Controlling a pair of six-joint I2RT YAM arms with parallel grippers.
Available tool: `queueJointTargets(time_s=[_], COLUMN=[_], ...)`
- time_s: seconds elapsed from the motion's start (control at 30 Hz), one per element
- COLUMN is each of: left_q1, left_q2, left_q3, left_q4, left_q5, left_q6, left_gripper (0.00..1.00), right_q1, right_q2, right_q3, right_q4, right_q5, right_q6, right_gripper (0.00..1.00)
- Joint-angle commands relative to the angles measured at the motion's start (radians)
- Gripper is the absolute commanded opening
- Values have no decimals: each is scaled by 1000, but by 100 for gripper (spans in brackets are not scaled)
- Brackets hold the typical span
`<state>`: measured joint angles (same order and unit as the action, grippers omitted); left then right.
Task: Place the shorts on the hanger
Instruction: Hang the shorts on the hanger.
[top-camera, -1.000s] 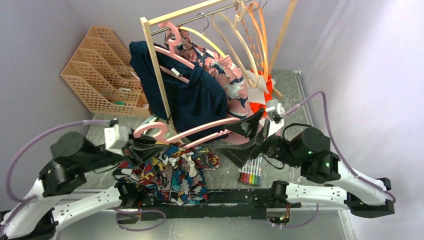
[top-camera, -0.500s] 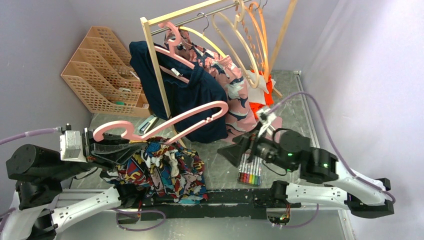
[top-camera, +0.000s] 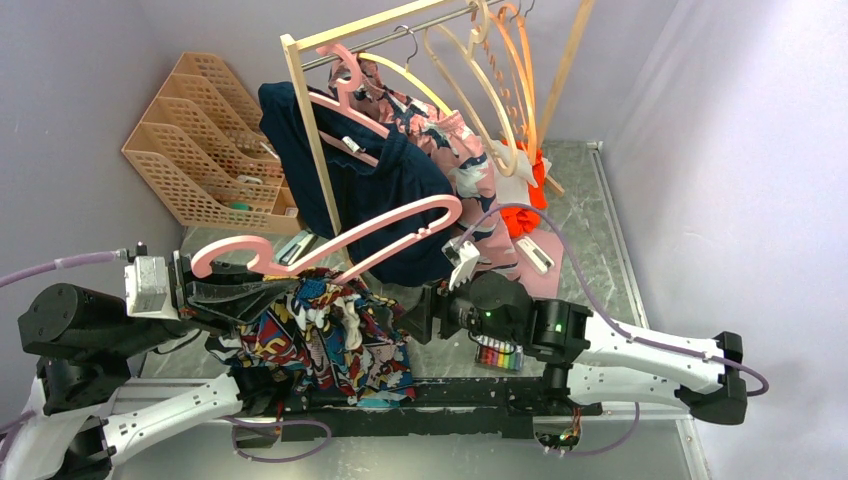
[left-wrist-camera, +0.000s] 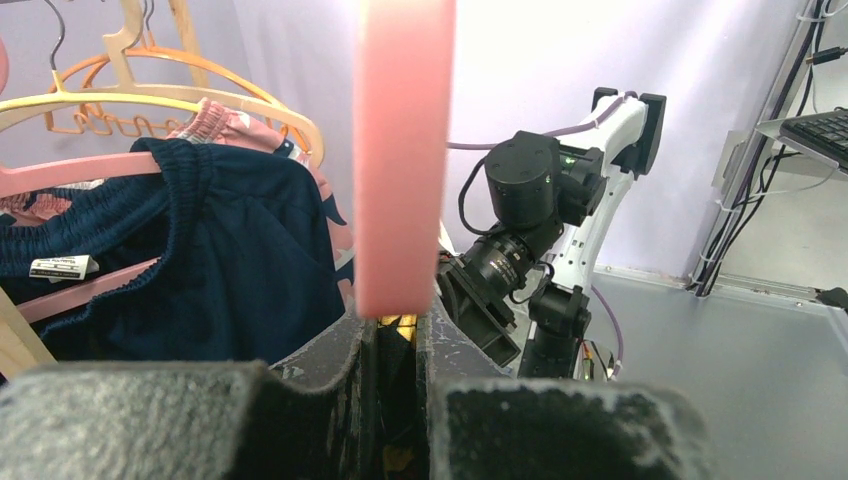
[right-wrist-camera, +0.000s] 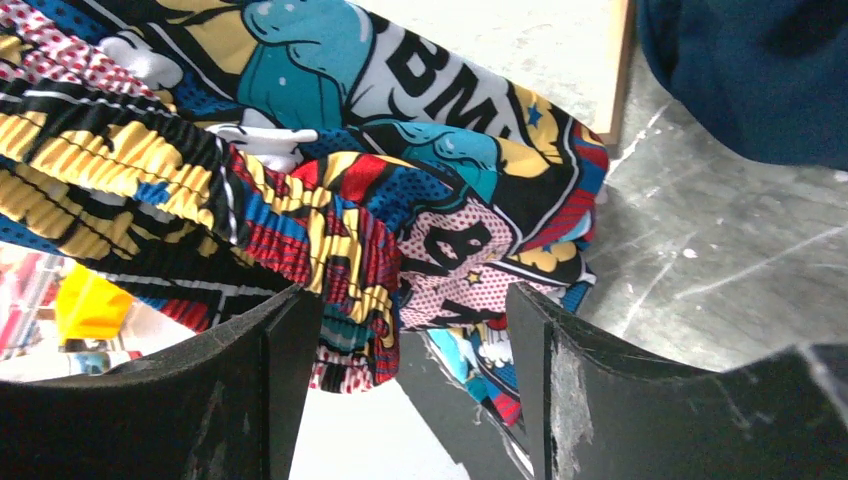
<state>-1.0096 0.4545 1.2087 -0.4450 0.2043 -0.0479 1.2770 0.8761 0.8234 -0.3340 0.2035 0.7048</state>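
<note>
The left tool (left-wrist-camera: 398, 345) is clamped on the smooth pale-pink plastic hanger (left-wrist-camera: 404, 150). The right tool (right-wrist-camera: 410, 300) stands wide, one jaw on each side of the ruffled waistband of the crumpled comic-print fabric shorts (right-wrist-camera: 400, 200), which are bunched under the hanger.

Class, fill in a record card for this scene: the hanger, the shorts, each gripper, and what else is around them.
hanger: pale pink, held off the table above the shorts
left gripper: shut on the hanger
shorts: comic print, bunched below the hanger
right gripper: open, jaws on either side of a fold of the shorts
behind: navy garment hanging on a rail with other hangers
also on the table: pack of markers
</note>
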Motion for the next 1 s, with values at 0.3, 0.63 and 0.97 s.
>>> queueJointTargets(time_s=[0.3, 0.63, 0.97], left_q1=[1, 2, 2], left_q2=[24, 56, 65], left_q3=[57, 179, 132], left_q4=[94, 199, 190], left_q5=[1, 80, 66], left_q6=[18, 9, 0], left_gripper=[7, 7, 7], right_q1=[4, 4, 4], right_q2=[33, 63, 87], right_q3=[137, 738, 687], right_q4=[-31, -395, -427], right_q5=[63, 132, 142], right_q6=[-65, -259, -235], right_gripper=[0, 0, 0])
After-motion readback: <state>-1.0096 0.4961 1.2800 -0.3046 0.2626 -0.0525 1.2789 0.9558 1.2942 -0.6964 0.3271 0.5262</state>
